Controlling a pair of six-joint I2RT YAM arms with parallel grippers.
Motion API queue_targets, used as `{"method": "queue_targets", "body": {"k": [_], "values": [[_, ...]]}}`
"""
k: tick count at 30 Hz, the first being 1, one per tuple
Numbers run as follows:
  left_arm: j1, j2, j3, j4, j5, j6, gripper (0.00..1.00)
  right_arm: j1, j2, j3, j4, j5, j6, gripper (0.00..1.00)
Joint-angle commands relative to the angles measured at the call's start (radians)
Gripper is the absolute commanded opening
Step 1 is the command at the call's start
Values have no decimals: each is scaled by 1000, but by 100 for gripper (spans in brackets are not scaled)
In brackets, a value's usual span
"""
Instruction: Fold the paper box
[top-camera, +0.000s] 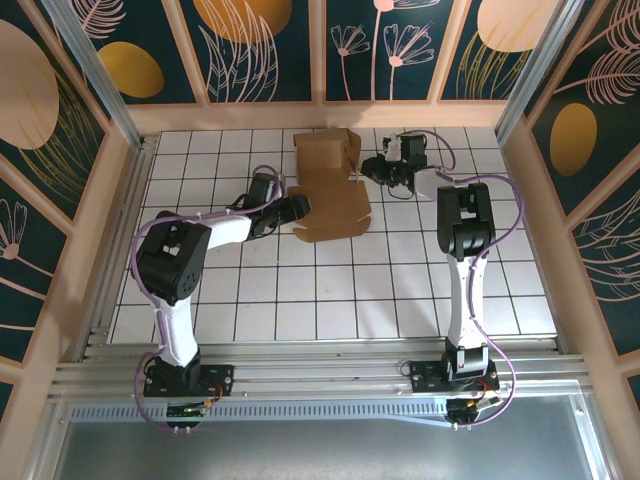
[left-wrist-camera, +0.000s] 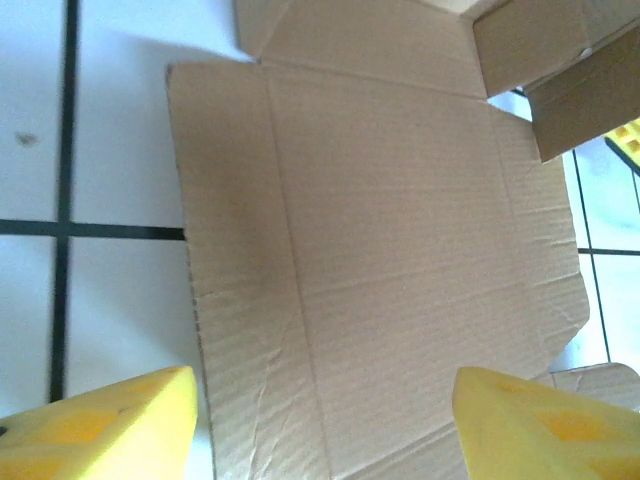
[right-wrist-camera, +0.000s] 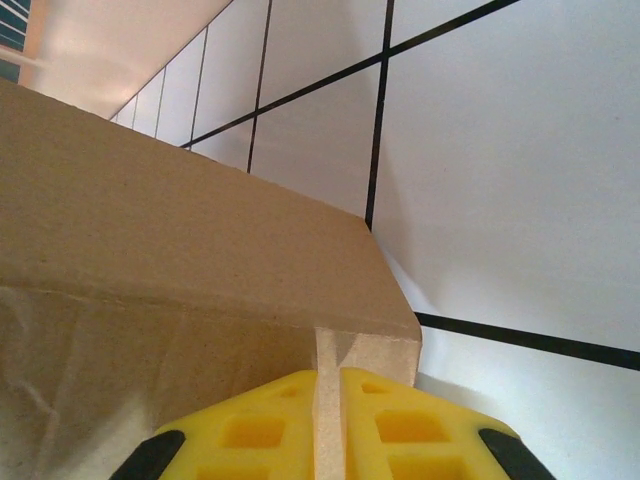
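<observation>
Right end effector (right-wrist-camera: 330, 405) pinches paper box (right-wrist-camera: 180, 230); left end effector (left-wrist-camera: 322, 405) stands open.

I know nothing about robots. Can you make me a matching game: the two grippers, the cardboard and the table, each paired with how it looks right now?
Things:
1. left gripper
2. right gripper
3. paper box
4. table

Descriptions:
A. white tiles with black lines
B. brown, mostly flat, far end folded up
C. spread open, gripping nothing
D. pinched shut on a cardboard edge

Pairs: 1-C, 2-D, 3-B, 4-A
</observation>
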Motion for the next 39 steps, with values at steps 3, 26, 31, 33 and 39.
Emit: {"method": "queue_targets", "body": {"k": [3, 26, 31, 33, 39], "values": [[6, -129, -17, -89, -200, 53, 71, 0, -56, -7, 32, 14, -12, 15], [83, 339, 966, -573, -121, -235, 67, 18, -53, 8, 21, 18, -24, 15], [83, 357, 951, -532, -82, -231, 65, 19, -56, 0, 27, 18, -24, 15], [82, 361, 945, -547, -100, -237, 63, 19, -55, 0, 27, 20, -24, 15], [82, 364, 892, -510, -81, -246, 50, 19, -65, 0, 17, 27, -24, 15]]}}
